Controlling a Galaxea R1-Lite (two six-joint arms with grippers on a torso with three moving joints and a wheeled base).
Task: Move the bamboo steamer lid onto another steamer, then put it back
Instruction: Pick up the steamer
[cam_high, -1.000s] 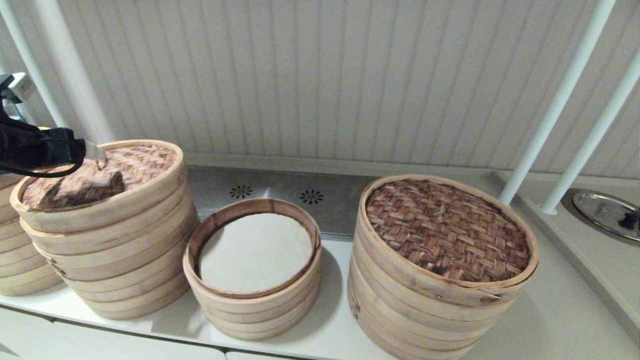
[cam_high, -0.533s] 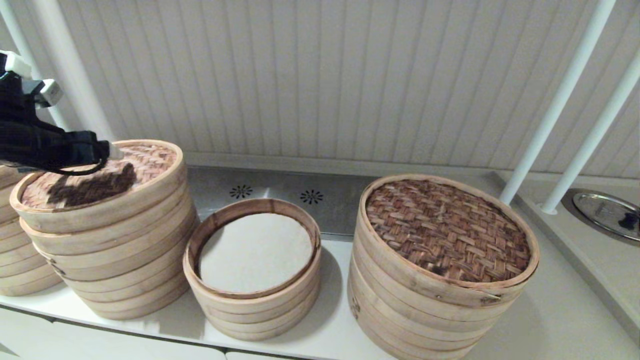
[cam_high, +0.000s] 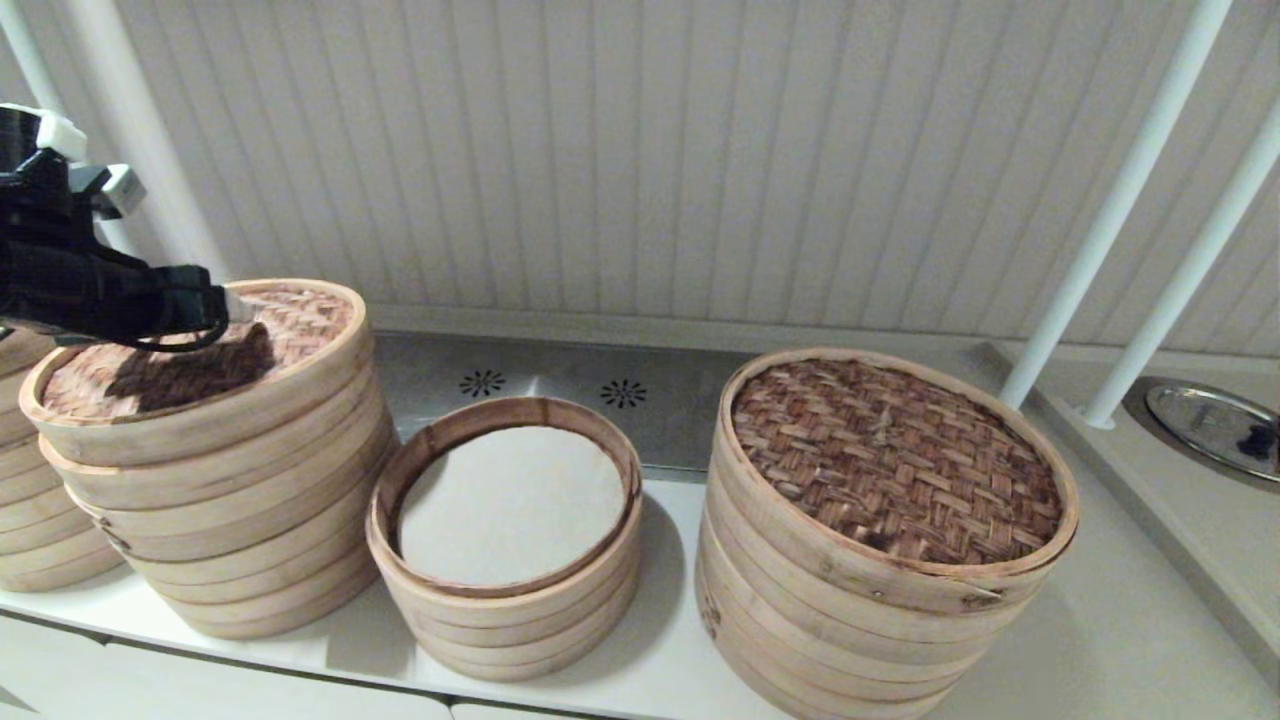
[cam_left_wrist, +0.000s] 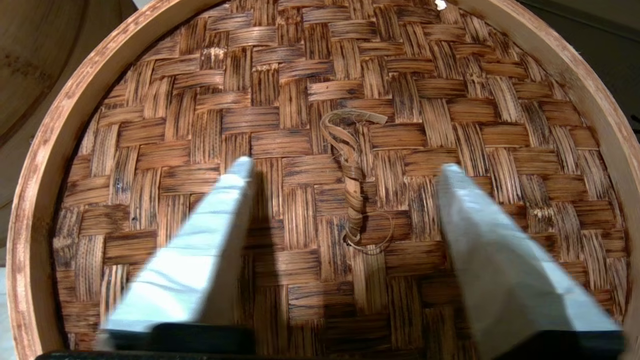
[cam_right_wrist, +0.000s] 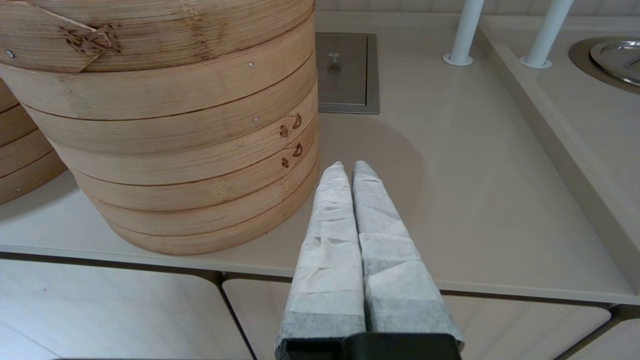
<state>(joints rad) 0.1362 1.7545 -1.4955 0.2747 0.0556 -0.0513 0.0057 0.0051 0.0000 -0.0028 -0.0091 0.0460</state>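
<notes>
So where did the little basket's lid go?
The lid sits atop the tall stack on the left in the head view, under the left end effector.

Right pincer idle beside the widest steamer stack.
Right pincer (cam_right_wrist: 348, 167), fingers pressed together, hovers above the surface (cam_right_wrist: 450, 200) just beside the large steamer stack (cam_right_wrist: 165, 125); two white poles (cam_right_wrist: 465, 30) stand beyond.

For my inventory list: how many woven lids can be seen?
2: the bamboo steamer lid on the left stack, a darker lid on the right stack. More may be hidden.
</notes>
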